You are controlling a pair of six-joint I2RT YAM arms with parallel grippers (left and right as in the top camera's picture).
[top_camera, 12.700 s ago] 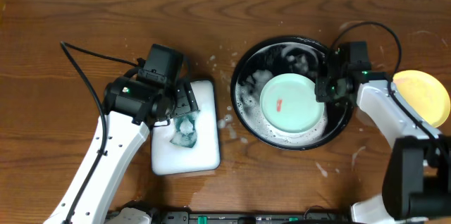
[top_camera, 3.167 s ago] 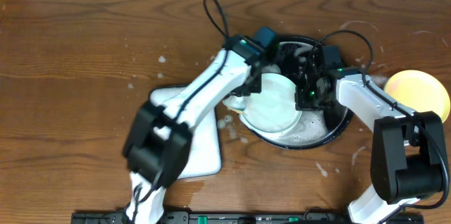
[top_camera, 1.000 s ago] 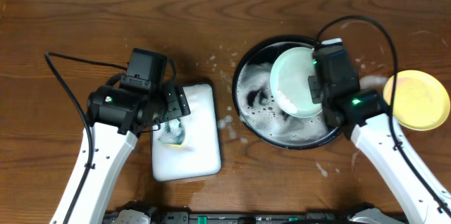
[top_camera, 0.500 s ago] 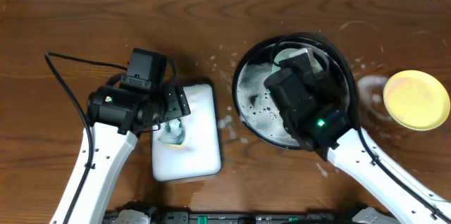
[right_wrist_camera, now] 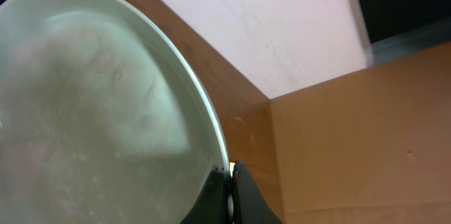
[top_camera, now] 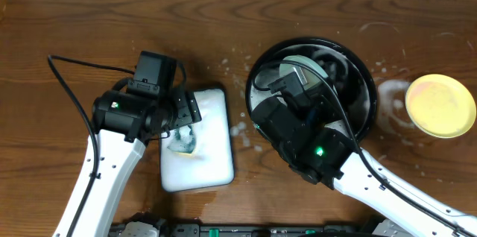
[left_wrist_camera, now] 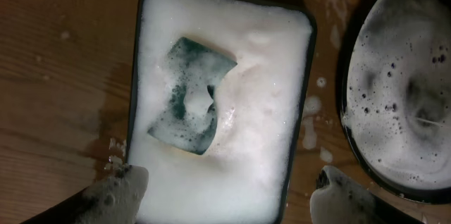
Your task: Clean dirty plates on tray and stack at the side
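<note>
The mint plate shows over the far half of the tray, mostly covered from above by the right arm, so the overhead view gives only a pale crescent of it. The right wrist view gives what the overhead cannot: the right pincer is pressed together on the plate's rim, its two dark fingertips nipping the edge, and the plate's face carries a thin soapy film. In that view the plate is seen at a slant, with brown wood and a pale wall behind it. The tray holds grey suds on its floor, which the left wrist view also catches at its right edge. The yellow plate lies flat on the worktop to the right of the tray, apart from it, with a wet patch between them. Left of the tray, just beside it, sits the white dish full of foam. The left pincer hangs over it spread wide, holding nothing; its fingertips are smeared with foam. Only the left wrist view shows the sponge clearly: green, bent, lying in the foam. Spots of foam dot the worktop between dish and tray. Counted: two plates, one mint and one yellow; one tray; one dish; one sponge; two arms, each with a small green light.
</note>
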